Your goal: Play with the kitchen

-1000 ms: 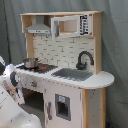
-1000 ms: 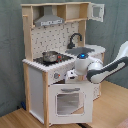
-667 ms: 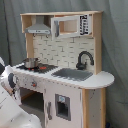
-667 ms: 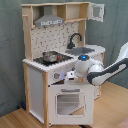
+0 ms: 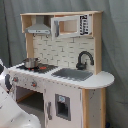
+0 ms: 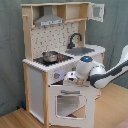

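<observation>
1. Kitchen (image 5: 65, 75) (image 6: 55, 65): big white + light-wood toy unit, standing on the wood floor (image 6: 15, 120) against a grey curtain (image 5: 115, 40); seen in both exterior views.
2. First exterior view, left to right: grey range hood (image 5: 38, 27) at the unit's upper left corner, microwave cabinet (image 5: 72, 25) w/ window at upper right.
3. Same view, counter level: pot (image 5: 31, 62) on the stove (image 5: 37, 67) at the counter's left end, grey sink (image 5: 73, 74) to its right, black faucet (image 5: 84, 59) at the sink's back right, rounded counter end at far right.
4. Second exterior view, left to right: pot (image 6: 50, 56) on stove near the counter's front left corner, hood (image 6: 49, 20) above, faucet (image 6: 75, 39) + sink (image 6: 82, 50) further back right.
5. Oven door (image 6: 67, 102) w/ window, below the stove, tilted open at its top edge.
6. Robot arm (image 6: 107, 72) comes in from the second exterior view's right, wrist bent toward the unit's front panel just above the oven door.
7. Gripper (image 6: 67, 77) sits at the knob panel, by the door's top edge; clenched; can't tell if it touches anything.
8. First exterior view: white arm part (image 5: 12, 112) only at bottom left corner.
</observation>
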